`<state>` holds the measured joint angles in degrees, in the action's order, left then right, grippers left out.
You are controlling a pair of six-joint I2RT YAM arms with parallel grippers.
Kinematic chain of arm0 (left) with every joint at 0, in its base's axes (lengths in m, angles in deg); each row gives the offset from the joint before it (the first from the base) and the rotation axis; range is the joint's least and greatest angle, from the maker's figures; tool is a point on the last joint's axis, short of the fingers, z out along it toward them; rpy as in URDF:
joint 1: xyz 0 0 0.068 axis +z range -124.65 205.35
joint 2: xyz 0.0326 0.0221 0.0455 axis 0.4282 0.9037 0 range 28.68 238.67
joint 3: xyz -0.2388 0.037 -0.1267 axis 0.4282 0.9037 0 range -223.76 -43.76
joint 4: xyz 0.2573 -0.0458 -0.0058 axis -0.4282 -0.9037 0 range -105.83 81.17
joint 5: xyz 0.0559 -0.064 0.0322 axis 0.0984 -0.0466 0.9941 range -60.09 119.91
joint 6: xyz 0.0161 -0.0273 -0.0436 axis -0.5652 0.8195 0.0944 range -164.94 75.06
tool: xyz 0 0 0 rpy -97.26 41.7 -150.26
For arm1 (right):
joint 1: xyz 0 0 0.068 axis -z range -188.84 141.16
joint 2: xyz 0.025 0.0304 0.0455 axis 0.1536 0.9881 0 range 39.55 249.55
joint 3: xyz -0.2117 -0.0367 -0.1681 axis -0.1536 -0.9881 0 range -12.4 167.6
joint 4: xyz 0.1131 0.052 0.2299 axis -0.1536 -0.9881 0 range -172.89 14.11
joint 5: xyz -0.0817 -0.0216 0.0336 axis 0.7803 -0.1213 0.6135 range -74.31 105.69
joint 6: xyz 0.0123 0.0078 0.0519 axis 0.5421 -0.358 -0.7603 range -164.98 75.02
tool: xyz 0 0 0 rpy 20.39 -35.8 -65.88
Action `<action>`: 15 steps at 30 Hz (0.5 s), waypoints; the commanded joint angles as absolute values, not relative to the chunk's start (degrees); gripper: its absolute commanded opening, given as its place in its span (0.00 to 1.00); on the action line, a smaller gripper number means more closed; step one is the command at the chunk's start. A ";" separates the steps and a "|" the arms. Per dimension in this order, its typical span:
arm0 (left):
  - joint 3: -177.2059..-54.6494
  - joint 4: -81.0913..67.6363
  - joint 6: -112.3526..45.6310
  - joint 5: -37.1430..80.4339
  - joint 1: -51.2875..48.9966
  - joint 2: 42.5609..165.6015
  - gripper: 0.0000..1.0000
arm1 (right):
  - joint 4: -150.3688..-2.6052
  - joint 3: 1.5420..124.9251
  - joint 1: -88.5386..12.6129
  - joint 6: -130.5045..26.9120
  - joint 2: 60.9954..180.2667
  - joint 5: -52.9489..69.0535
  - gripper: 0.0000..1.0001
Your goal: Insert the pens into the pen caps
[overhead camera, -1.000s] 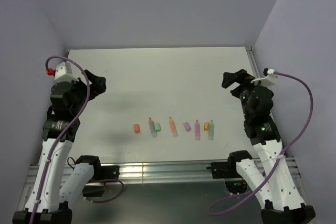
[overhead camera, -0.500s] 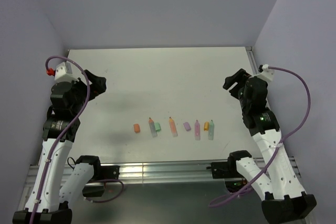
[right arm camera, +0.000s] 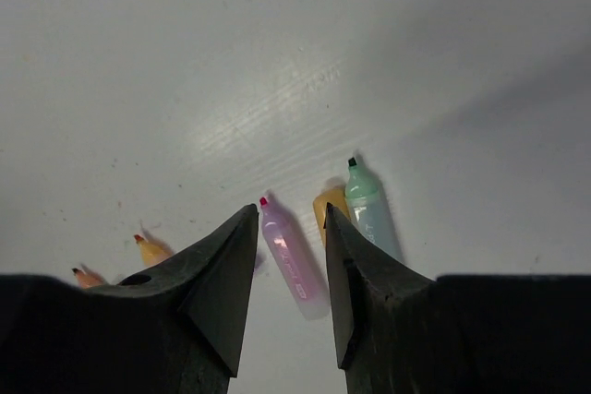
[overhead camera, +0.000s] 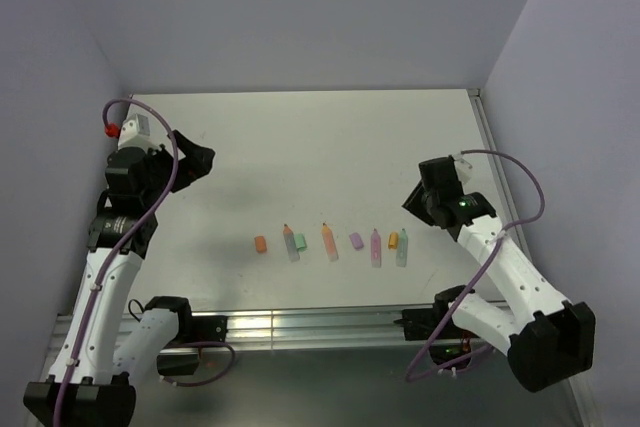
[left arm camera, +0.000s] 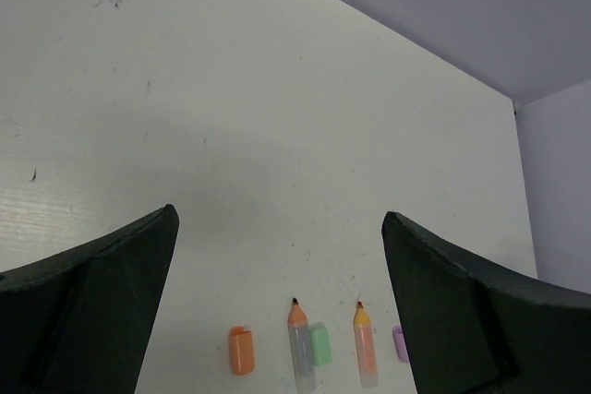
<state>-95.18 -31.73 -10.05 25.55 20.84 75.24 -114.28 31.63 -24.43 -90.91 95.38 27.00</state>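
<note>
The right pincer is hovering low over the right end of the row with its jaws standing narrow and nothing between them; in its wrist view the pink pen is lying on the surface just beyond the fingertips, in line with the gap. The left pincer is gaping wide and empty, well apart from everything.

The white rectangular bench is carrying all eight pieces in one row near its front edge. The four stubby pale-barrelled pens are lying flat with their tips pointing away from the arm bases: an orange-tipped pen, a second orange-tipped pen, a pink-tipped pen and a green-tipped pen. The small solid caps are lying among them: an orange cap alone at the left end, a green cap touching the first orange pen, a purple cap between the second orange pen and the pink one, and another orange cap tucked between the pink and green pens.

No pen is sitting in a cap, so I judge the task as not started: all four pairings are waiting.

The right arm is reaching forward and inward, wrist tipped down at the pink pen. The left arm is standing folded and raised at the bench's left side, its pincer pointing across the surface.
</note>
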 commanded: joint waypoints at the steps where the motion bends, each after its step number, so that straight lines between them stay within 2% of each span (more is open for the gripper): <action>1: -95.96 -29.49 -9.61 24.63 19.47 76.13 0.98 | -117.90 33.48 -29.21 -98.49 99.31 32.39 0.43; 15: -96.40 -29.49 -9.61 25.69 16.57 77.36 0.98 | -117.11 27.85 -30.37 -104.65 106.26 31.60 0.50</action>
